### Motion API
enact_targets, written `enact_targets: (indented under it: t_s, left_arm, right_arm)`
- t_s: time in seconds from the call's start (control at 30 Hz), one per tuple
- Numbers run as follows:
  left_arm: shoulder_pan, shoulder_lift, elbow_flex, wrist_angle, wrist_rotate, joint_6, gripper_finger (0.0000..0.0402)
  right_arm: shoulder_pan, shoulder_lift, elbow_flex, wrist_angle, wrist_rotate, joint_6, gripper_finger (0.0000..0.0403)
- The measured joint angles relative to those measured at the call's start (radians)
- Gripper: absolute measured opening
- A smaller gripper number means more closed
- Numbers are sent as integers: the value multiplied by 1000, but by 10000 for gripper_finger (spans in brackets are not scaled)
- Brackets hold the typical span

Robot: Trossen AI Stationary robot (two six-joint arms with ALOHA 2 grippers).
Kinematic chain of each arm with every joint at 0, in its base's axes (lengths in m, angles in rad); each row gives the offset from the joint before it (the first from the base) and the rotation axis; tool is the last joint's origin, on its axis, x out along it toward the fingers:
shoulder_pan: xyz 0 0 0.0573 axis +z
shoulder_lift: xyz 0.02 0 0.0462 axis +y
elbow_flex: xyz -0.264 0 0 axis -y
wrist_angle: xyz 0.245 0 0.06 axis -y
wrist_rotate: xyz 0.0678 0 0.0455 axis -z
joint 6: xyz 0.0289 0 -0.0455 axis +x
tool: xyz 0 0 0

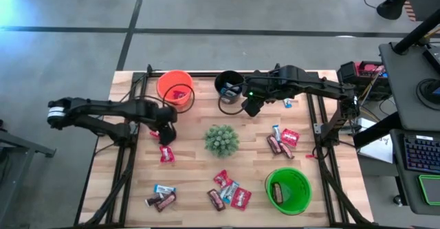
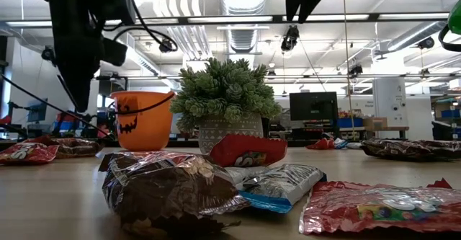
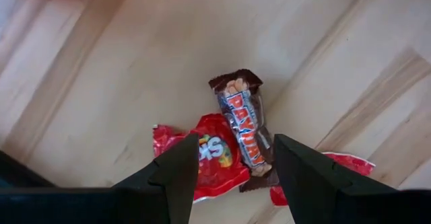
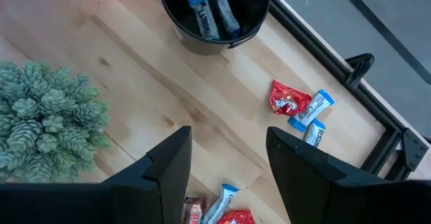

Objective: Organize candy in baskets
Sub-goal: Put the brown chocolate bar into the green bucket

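Red and brown candy point(image 3: 232, 140) lies between the left gripper's point(image 3: 229, 173) spread fingers, near the orange bucket point(image 1: 174, 86); a pick seems in hand, needing descent and closing. Farther off, the right gripper point(image 4: 225, 163) hovers spread-fingered beside the black bucket point(image 4: 214, 12).

plant point(image 1: 221, 139) at table point(image 1: 192, 181) centre | two baskets point(image 1: 174, 86) side by side at far edge, candy point(image 4: 213, 15) inside both | third basket point(image 1: 288, 190) at near right corner | candy bars scattered along near edge and right side
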Motion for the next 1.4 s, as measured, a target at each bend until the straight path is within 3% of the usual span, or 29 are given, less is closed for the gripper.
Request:
enact_targets:
  t_s: [0.47,1.07,1.23,1.4]
  left_arm:
    - [-90,124,-45,115,32,-19,174]
    - [-93,252,-73,187,22,-8,170]
    - [-93,265,-71,187,31,45,137]
    - [-92,248,-71,185,39,79,66]
  right_arm:
    - [0,0,0,0,-1,-5,185]
    - [0,0,0,0,-3,-5,185]
    - [0,0,0,0,-3,-9,185]
    - [0,0,0,0,-3,-13,185]
